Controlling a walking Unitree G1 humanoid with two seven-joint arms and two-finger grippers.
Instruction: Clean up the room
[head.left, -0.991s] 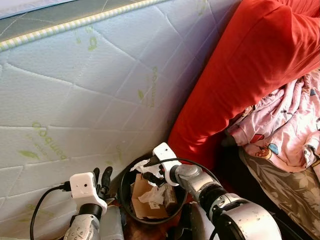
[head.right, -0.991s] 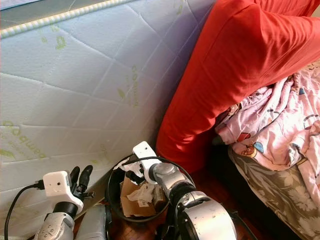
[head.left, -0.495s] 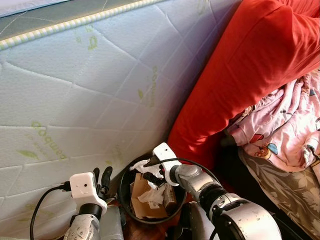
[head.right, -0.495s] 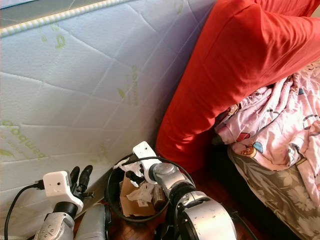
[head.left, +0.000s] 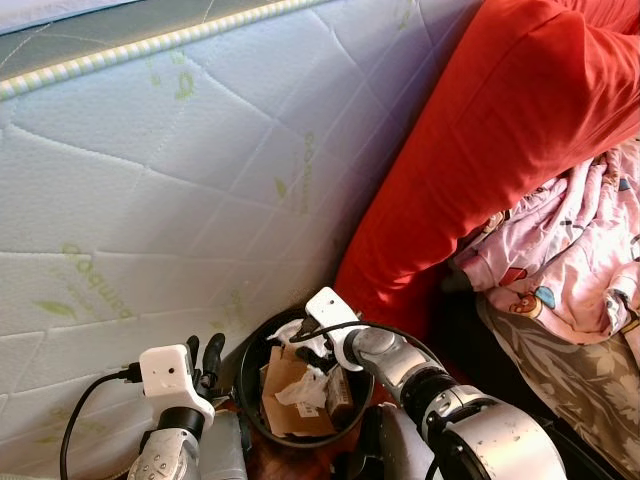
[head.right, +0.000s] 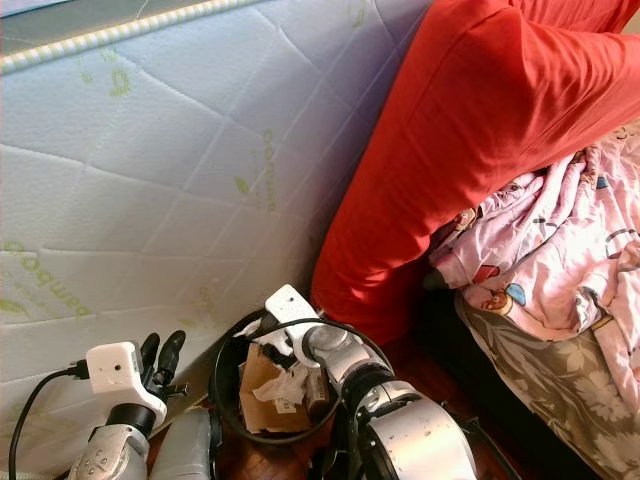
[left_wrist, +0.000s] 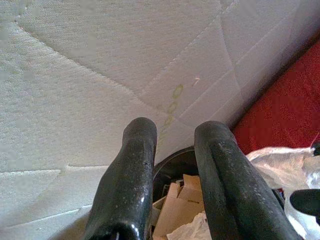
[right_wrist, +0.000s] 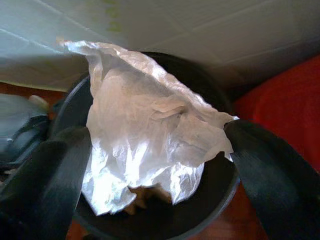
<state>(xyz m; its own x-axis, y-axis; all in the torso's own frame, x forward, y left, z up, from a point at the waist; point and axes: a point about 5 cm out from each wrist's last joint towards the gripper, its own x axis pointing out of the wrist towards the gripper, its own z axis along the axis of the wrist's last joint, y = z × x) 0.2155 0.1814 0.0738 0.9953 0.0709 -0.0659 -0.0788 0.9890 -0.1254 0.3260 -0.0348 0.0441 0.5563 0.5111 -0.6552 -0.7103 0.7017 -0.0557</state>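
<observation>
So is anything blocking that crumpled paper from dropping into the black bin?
Nothing visible. The right tool holds the paper right over the open bin, which already has cardboard inside but still has room.

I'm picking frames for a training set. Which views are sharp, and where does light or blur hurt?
Head views: sharp and sunlit, red cover vivid, mattress pale. Left wrist view: left tool close, soft-edged. Right wrist view: crumpled wrapper glares white between the right tool's fingers, which are dark and blurred; bin shadowed.
</observation>
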